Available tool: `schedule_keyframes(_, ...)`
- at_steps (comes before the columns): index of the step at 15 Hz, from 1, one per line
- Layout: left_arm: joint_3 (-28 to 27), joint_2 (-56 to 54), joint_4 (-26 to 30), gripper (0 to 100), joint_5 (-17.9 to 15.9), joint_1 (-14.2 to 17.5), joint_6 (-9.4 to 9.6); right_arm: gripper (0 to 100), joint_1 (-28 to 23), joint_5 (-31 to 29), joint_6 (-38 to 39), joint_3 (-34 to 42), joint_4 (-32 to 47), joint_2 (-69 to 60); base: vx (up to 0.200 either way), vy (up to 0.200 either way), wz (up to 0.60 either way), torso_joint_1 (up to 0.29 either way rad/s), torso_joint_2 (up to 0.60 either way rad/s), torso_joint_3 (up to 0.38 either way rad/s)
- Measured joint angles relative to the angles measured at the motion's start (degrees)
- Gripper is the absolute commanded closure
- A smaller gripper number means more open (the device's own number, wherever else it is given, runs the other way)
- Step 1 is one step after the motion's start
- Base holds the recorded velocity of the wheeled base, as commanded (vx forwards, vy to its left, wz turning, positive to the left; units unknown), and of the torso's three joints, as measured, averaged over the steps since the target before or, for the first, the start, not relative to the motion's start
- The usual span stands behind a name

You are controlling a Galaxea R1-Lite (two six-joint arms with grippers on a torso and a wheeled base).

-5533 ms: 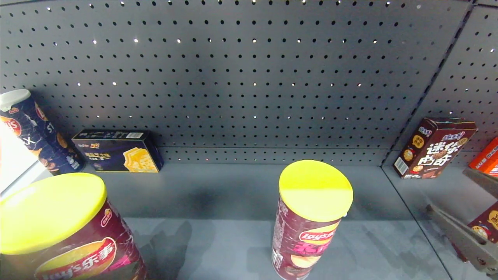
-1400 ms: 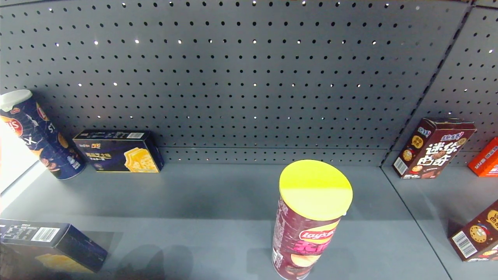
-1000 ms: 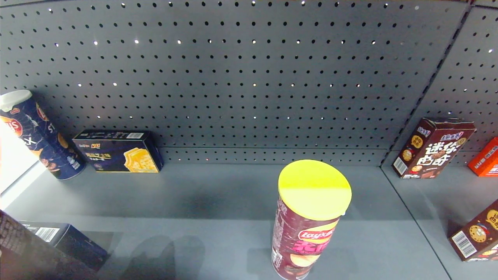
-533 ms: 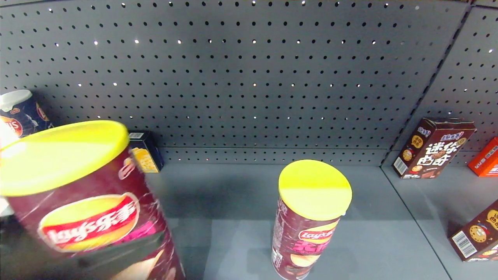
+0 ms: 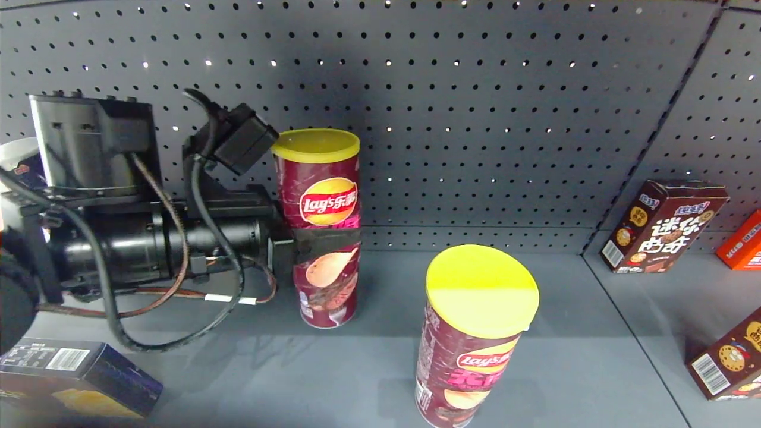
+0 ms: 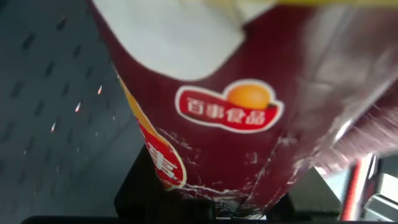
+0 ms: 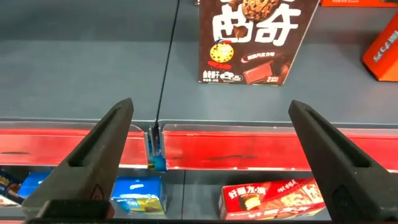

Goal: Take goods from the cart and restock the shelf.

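Observation:
A maroon chip can point(image 5: 318, 205) with a yellow lid is upright near the pegboard back wall, its base at or just above the grey shelf floor point(image 5: 368, 362). My left gripper point(image 5: 326, 238) comes in from the left and is shut on the can's middle. The left wrist view has the same can point(image 6: 249, 112) pressed close to the camera. A second matching can point(image 5: 475, 333) stands free at the front centre-right. My right gripper point(image 7: 214, 168) hangs open and empty in front of the shelf's edge, below a brown cookie box point(image 7: 255, 40).
A brown cookie box point(image 5: 663, 226) and an orange box point(image 5: 743, 244) stand at the back right, with another brown box point(image 5: 725, 359) at the front right. A dark blue box point(image 5: 77, 374) lies front left. A red price strip point(image 7: 249, 149) lines the shelf edge, with goods on the shelf below.
My left arm has carried the maroon can from the near left corner up and into the shelf, to the back wall. The arm now hides the dark blue cracker box at the back left.

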Motion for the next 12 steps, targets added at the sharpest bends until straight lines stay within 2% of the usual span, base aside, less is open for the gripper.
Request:
schedule_keyframes(2,-4.6,4.74,-0.12,100,-1.26,0.71,1.55,0,0.05,0.0,0.0,0.0,0.0,0.0,0.0,0.0,0.0,0.0,0.0,0.0)
schedule_keyframes(6,-11.79,12.71,-1.62,100,-1.58,0.49,5.17,0,0.0,0.0,0.02,0.0,0.0,-0.02,0.0,0.0,0.0,0.0,0.0,0.0)
schedule_keyframes(10,-15.54,17.98,-5.53,100,-1.45,-0.15,4.84,0,0.05,0.0,0.02,0.0,0.0,-0.05,0.0,0.0,0.0,0.0,0.0,0.0)
schedule_keyframes(12,-16.64,19.43,-5.75,100,-1.34,-0.72,4.34,0,0.0,0.0,0.02,0.0,-0.02,-0.05,0.0,0.0,0.0,0.0,0.0,0.0)
